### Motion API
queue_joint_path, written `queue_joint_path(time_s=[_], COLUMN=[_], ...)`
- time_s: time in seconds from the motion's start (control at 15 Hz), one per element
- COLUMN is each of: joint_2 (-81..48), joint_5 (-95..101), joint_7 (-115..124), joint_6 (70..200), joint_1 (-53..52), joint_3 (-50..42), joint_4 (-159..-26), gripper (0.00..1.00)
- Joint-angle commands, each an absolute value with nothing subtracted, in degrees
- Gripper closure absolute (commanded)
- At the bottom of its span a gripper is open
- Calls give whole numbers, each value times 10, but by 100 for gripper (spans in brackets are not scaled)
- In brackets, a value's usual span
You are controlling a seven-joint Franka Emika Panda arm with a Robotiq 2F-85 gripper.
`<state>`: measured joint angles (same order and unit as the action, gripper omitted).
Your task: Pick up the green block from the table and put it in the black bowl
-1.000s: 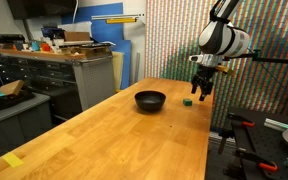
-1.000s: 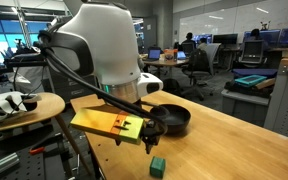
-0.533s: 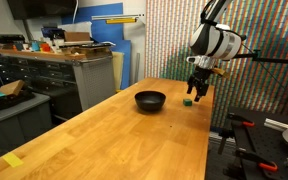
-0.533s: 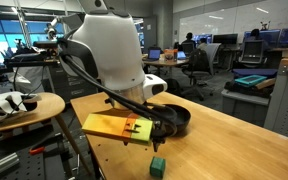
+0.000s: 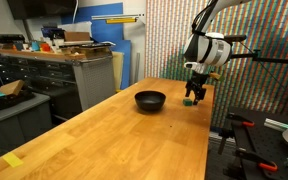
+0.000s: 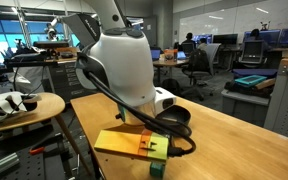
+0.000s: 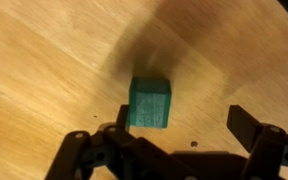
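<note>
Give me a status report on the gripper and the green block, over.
Gripper open, low over the green block, no grip yet. Block on the table, beside the black bowl. Nothing between block and bowl.

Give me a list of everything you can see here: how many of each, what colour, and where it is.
green block: one, dark green, on the table, below the jaws
black bowl: one, glossy black, on the table, apart from the block
table: one, light-brown wood, runs the length of the scene
yellow tape: one strip, yellow, near the table's close corner
grey workbench: one, grey with drawers, behind the table, clutter on top
round wooden stand: one, light wood, beside the robot
arm: one, white and black, over the table's far end
gripper: one, black, low over the block, jaws open
</note>
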<state>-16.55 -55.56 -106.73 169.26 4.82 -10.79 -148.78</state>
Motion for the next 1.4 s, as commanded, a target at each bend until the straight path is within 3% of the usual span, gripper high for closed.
queue_joint_path(time_s=[0.0,0.13,0.2,0.33,0.73,0.8,1.33], joint_2=[-204,-217,-221,-226,-225,-224,-210], joint_5=[-590,-592,-589,-586,-583,-580,-533], joint_7=[-1113,-1112,-1107,-1102,-1102,-1099,-1061], joint_6=[1709,1708,1706,1704,1705,1705,1699], joint_1=[74,79,79,80,79,77,48], joint_3=[-89,-88,-90,-90,-90,-93,-124], joint_4=[-1455,-1445,-1441,-1434,-1424,-1426,-1447], gripper=[0,4,26,30,79,83,83])
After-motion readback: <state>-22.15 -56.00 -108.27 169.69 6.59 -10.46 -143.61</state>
